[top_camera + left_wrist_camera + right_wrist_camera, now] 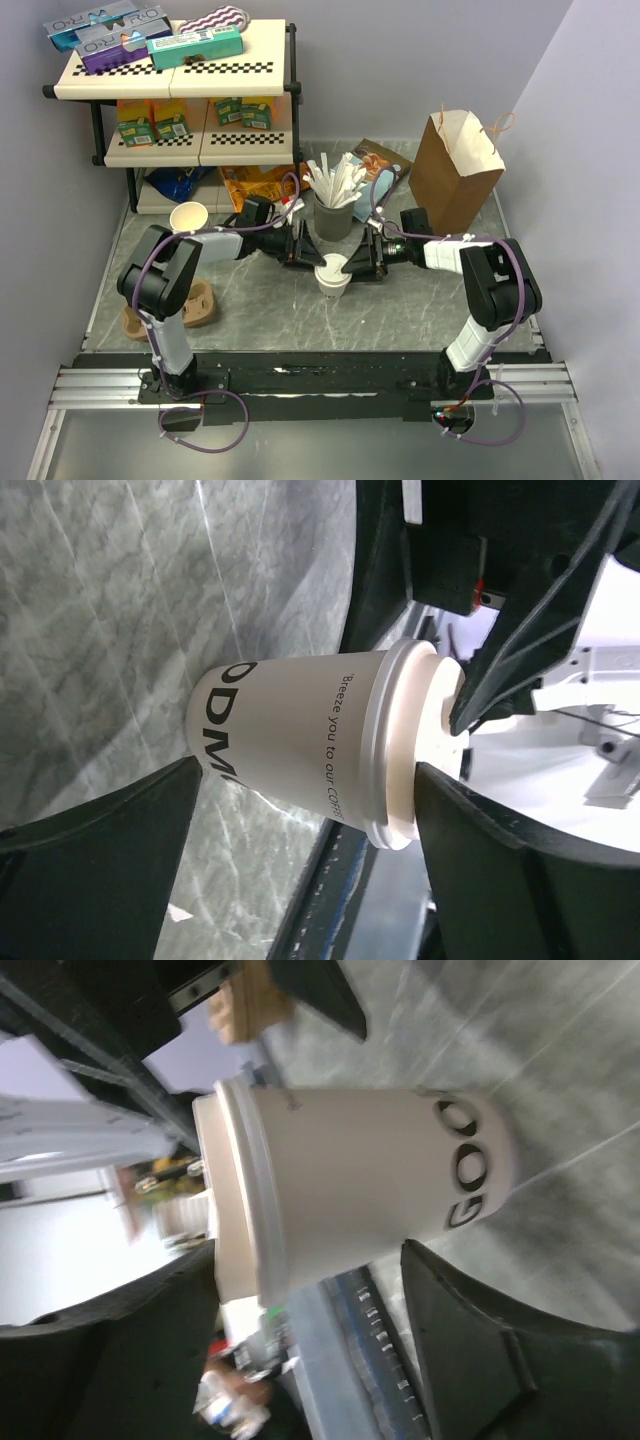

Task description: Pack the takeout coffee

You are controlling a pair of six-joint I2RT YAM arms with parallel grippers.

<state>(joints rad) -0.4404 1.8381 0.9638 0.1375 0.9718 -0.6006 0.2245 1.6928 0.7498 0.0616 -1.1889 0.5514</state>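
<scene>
The takeout coffee (332,275), an off-white paper cup with black lettering and a white sip lid, stands upright on the marble table between both grippers. My left gripper (310,255) reaches it from the left and my right gripper (358,262) from the right. In the left wrist view the cup (300,730) lies across the picture; the left gripper (305,780) is open, with one finger by the cup's base and the other against the lid (400,750). In the blurred right wrist view the right gripper (308,1260) is also open, straddling the cup (350,1170) from lid to lower wall.
An open brown paper bag (455,170) stands at the back right. A dark straw holder (335,215) rises just behind the cup. A lidless paper cup (188,217) sits at the left, a brown cup carrier (195,305) in front of it, and a stocked shelf (180,70) behind.
</scene>
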